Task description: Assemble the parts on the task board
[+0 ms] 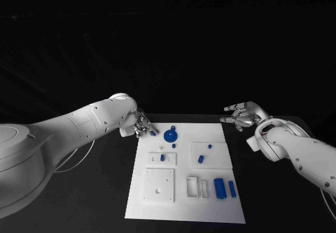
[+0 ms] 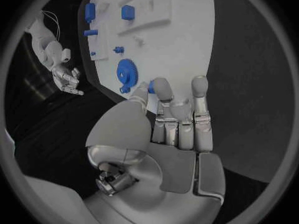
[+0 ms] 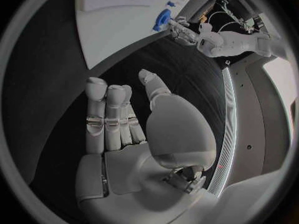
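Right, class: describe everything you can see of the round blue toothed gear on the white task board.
The round blue toothed gear looks like matte plastic, a flat disc with fine teeth round its rim and a small blue piece at its edge. It lies flat near the far edge of the white task board, towards the robot's left. The left hand is close beside it with fingers nearly closed; whether a fingertip touches the gear cannot be told. The right hand is off the board.

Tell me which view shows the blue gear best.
The left wrist view: the blue gear is close there and its toothed rim reads clearly, lying on the task board beyond the left hand. The head view shows it small; the right wrist view shows it distant, at the board's edge.
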Controlling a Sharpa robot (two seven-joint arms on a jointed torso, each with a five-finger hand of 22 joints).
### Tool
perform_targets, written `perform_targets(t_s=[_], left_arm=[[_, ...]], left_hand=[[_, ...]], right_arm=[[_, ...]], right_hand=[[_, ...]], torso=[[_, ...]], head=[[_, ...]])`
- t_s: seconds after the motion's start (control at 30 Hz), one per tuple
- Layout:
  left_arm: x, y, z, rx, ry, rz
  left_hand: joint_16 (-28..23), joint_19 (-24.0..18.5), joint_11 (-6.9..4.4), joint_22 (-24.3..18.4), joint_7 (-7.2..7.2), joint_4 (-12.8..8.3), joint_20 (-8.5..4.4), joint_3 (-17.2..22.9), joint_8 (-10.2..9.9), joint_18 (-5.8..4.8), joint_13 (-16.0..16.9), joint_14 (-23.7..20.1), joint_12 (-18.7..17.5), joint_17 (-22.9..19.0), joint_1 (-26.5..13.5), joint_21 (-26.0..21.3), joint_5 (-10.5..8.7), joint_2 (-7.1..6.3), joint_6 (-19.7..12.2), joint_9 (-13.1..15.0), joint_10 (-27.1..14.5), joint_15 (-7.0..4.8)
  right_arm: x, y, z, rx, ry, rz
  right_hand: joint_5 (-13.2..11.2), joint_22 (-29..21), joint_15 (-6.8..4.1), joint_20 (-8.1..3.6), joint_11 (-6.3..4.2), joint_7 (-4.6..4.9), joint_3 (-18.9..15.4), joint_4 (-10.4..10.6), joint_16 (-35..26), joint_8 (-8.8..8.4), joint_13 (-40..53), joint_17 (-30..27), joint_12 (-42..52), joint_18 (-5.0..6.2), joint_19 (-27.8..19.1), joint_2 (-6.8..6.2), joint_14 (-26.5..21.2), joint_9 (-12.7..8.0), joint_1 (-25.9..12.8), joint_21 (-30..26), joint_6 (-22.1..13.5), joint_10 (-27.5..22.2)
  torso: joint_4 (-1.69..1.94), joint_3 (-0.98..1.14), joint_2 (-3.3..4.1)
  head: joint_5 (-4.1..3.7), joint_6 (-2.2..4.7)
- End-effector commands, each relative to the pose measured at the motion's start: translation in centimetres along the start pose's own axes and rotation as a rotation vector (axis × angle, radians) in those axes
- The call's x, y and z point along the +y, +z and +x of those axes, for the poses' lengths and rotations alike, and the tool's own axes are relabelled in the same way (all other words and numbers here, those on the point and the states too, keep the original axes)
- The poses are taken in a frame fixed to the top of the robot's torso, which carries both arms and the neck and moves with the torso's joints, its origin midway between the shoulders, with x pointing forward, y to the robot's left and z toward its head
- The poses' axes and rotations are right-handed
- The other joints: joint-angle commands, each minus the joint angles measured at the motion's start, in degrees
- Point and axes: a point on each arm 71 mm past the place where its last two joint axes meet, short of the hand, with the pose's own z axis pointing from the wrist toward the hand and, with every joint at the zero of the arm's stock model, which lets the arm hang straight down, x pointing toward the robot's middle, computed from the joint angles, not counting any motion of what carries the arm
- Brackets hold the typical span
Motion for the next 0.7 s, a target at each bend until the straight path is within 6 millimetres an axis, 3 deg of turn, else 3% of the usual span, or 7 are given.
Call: perform_targets(t_s=[0.03, 0.7], left_arm=[[0.11, 0.09, 0.3, 0.023, 0.0, -0.004], [0.33, -0.26, 0.22, 0.028, -0.053, 0.016]], left_hand=[[0.2, -0.5, -0.5, 1.1, -0.42, -1.1, 0.0, -0.9, -0.2, -0.24, -0.1, -0.3, 0.3, 0.0, 0.4, 0.0, 0.47, 1.46, -0.1, -0.2, 0.1, -0.14], [0.9, -0.3, -0.76, 1.1, -0.85, -3.3, 0.44, -0.7, 1.0, 0.28, -1.1, 0.6, 0.4, 1.6, 3.4, 0.5, 0.34, 4.13, -0.4, 1.1, 1.2, -0.16]], right_arm=[[0.05, 0.01, 0.13, 0.013, -0.005, -0.004], [-0.13, 0.03, 0.12, 0.017, -0.007, 0.004]], right_hand=[[0.4, 3.2, -0.18, -0.03, -0.14, 0.06, 0.0, 0.2, -0.1, -0.29, 0.0, -0.1, 0.0, 0.7, 0.2, 0.19, -0.3, 0.0, -0.1, 0.0, -0.2, -0.2], [0.4, 3.2, -0.18, -0.03, -0.14, 0.07, 0.4, 0.1, -0.1, -0.29, 0.0, -0.1, 0.1, 0.7, 0.2, 0.13, -0.3, 0.0, -0.3, -0.1, -0.2, -0.2]], torso=[[0.03, -0.01, 0.03], [0.18, 0.04, -0.04]], head=[[-0.04, -0.04], [-0.02, -0.27]])
